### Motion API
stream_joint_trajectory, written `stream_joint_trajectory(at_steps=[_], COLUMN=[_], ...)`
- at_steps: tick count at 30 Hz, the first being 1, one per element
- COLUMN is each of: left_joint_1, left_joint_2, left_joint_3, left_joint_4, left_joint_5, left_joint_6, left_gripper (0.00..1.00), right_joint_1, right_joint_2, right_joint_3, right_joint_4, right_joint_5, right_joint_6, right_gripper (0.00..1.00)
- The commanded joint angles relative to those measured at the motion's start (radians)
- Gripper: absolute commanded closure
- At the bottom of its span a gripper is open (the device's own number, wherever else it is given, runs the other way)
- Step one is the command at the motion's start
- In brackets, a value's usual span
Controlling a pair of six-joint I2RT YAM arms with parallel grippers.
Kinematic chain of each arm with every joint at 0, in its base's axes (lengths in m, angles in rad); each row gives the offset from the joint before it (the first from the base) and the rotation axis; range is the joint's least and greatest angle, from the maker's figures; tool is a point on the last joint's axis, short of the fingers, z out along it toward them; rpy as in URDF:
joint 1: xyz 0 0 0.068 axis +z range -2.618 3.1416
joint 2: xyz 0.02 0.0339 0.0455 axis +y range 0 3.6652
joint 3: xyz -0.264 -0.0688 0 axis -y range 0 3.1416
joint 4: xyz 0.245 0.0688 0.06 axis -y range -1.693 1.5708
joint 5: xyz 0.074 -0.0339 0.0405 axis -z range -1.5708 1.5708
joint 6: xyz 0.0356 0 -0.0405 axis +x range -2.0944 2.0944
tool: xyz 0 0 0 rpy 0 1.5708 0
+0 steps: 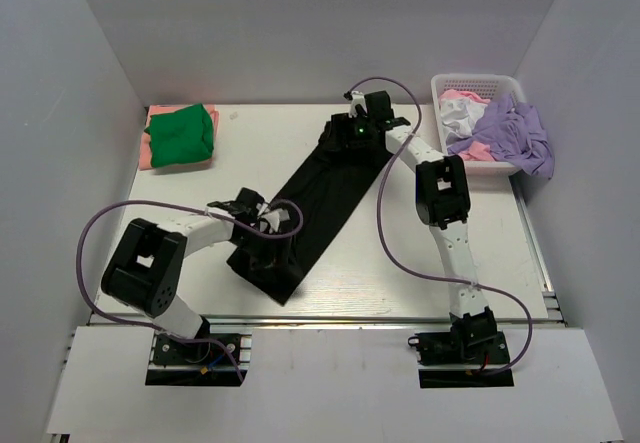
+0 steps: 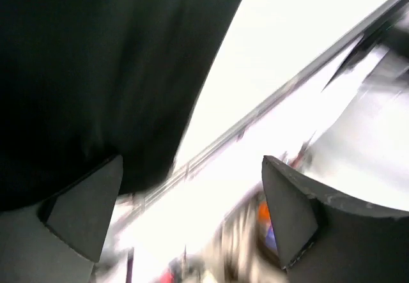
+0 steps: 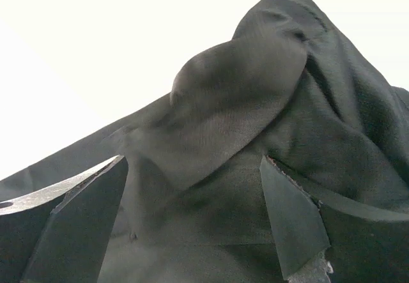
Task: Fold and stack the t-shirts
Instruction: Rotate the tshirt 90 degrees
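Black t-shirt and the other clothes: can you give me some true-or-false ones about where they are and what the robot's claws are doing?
1. The black t-shirt lies in a long strip across the table. True.
2. The green t-shirt is in the basket. False: it sits folded on the salmon-pink t-shirt at the table's far left.
3. The lavender t-shirt hangs over the basket's edge. True.
4. The right gripper is at the black t-shirt's near end. False: it is at the far end; the left gripper is at the near end.
5. Both grippers are open. True.
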Motion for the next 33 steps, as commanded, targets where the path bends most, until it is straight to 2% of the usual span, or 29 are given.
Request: stream_joint_trajectory(at_steps=[1,4,8,10,12,13,16,19,20,23,24,27,30,31,33], left_joint_1=[-0.048,-0.074,-0.092,-0.092,-0.092,-0.092,-0.074,-0.074,-0.065,-0.065,-0.065,-0.065,-0.081,-0.092,-0.092], left_joint_2=[-0.03,-0.059,-0.147,-0.182,-0.213,-0.242,-0.287,-0.343,-0.344,-0.331,-0.304,-0.239,-0.17,-0.17,-0.143], left_joint_3=[0.071,0.24,0.286,0.286,0.286,0.286,0.262,0.213,0.203,0.194,0.182,0.173,0.11,0.087,0.015], left_joint_4=[-0.479,-0.511,-0.37,-0.324,-0.299,-0.29,-0.267,-0.184,-0.163,-0.1,-0.072,-0.072,-0.022,0.038,0.105], left_joint_5=[0.003,0.015,0.121,0.097,-0.041,-0.184,-0.453,-0.616,-0.629,-0.623,-0.591,-0.575,-0.529,-0.491,-0.389], left_joint_6=[0.184,0.241,0.241,0.209,0.178,0.135,0.058,-0.034,-0.046,-0.046,-0.025,-0.012,-0.012,-0.012,-0.012], left_gripper=[0.0,0.0,0.0,0.0,0.0,0.0,0.0,0.0,0.0,0.0,0.0,0.0,0.01,0.07,0.11], right_joint_1=[0.015,0.008,0.017,0.032,0.045,0.051,0.084,0.129,0.138,0.186,0.19,0.192,0.189,0.186,0.18], right_joint_2=[0.023,-0.073,-0.165,-0.211,-0.234,-0.248,-0.296,-0.363,-0.368,-0.4,-0.409,-0.473,-0.5,-0.489,-0.446], right_joint_3=[0.054,0.008,-0.032,-0.042,-0.042,-0.043,-0.094,-0.237,-0.277,-0.344,-0.421,-0.541,-0.609,-0.609,-0.586], right_joint_4=[-0.005,0.061,0.027,-0.017,-0.069,-0.107,-0.209,-0.256,-0.27,-0.335,-0.339,-0.321,-0.225,-0.214,-0.201], right_joint_5=[-0.086,-0.052,0.006,0.096,0.137,0.187,0.252,0.306,0.347,0.408,0.448,0.445,0.4,0.354,0.336], right_joint_6=[0.004,0.021,-0.046,-0.062,-0.059,-0.054,-0.033,0.013,0.02,0.101,0.125,0.196,0.178,0.144,0.119], right_gripper=[0.1,0.1,0.1,0.1,0.1,0.1,0.1,0.1,0.1,0.1,0.1,0.1,0.1,0.1,0.1])
